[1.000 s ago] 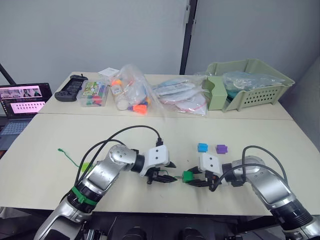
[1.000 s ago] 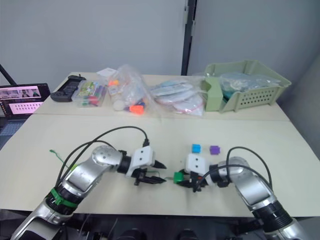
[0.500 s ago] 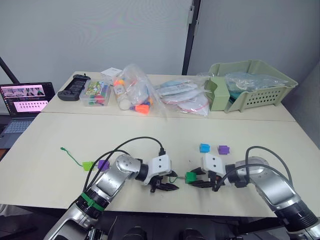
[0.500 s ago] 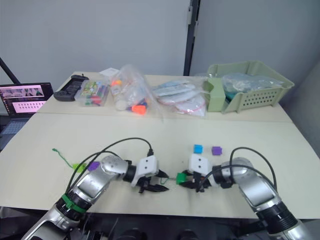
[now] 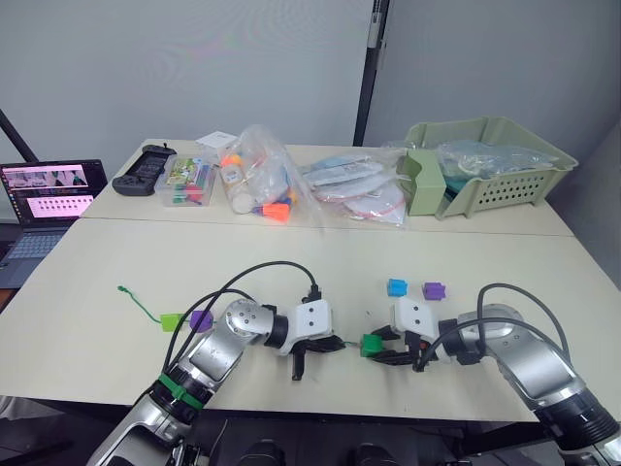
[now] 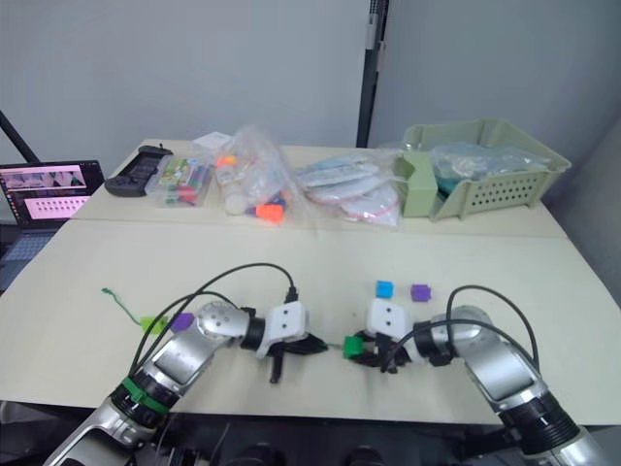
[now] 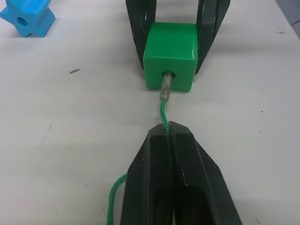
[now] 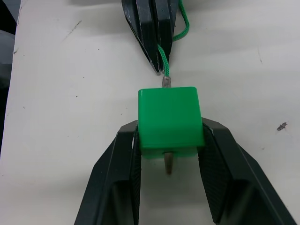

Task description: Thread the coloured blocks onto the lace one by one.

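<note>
One block in work at present: the dark green block [image 8: 169, 119], pinched on two opposite sides by the right pincer [image 5: 383, 349], low over the surface [image 5: 291, 262] near the middle of its front edge. Held with the hole turned toward the left pincer [image 7: 168, 129], for a straight entry of the lace [image 7: 163, 110]. Stiff pale tip already inside the hole, with its end poking out from the opposite face. Left pincer pressed together on the green cord just behind the tip, probably to prevent bending of the soft cord during the push.

Toward the left edge, lime green block [image 5: 171, 320] and purple block [image 5: 201, 319] side by side, seemingly threaded already. Blue block [image 5: 396, 286] and second purple block [image 5: 433, 290] loose, near the right pincer but farther from the front edge, probably waiting for their turn.
</note>
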